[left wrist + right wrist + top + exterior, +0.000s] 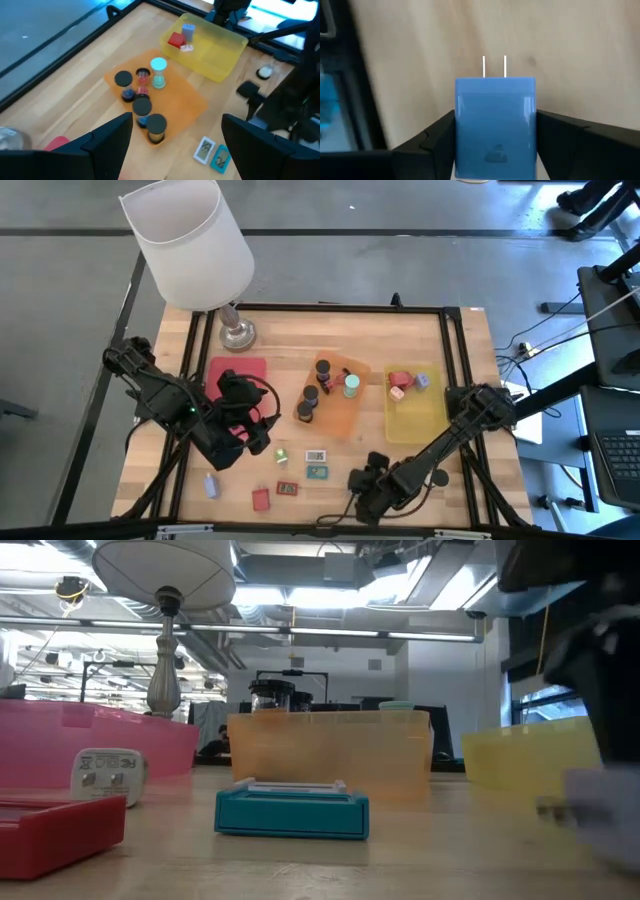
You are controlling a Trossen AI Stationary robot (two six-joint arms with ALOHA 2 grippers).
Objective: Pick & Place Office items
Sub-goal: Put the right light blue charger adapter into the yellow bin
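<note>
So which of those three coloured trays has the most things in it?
The orange tray, the middle one. It holds several small black-capped bottles and a teal-topped one; the yellow tray has only a few blocks, and the pink tray shows nothing inside.

The orange tray sits near the middle of the wooden surface — a high-sided, translucent thing. Just beside it, toward the right-arm side, lies the yellow tray. On its other side, a little apart, lies the pink tray. Beyond the pink tray, at the surface's far edge, stands a lamp — white shade tilted, round metal base.
</note>
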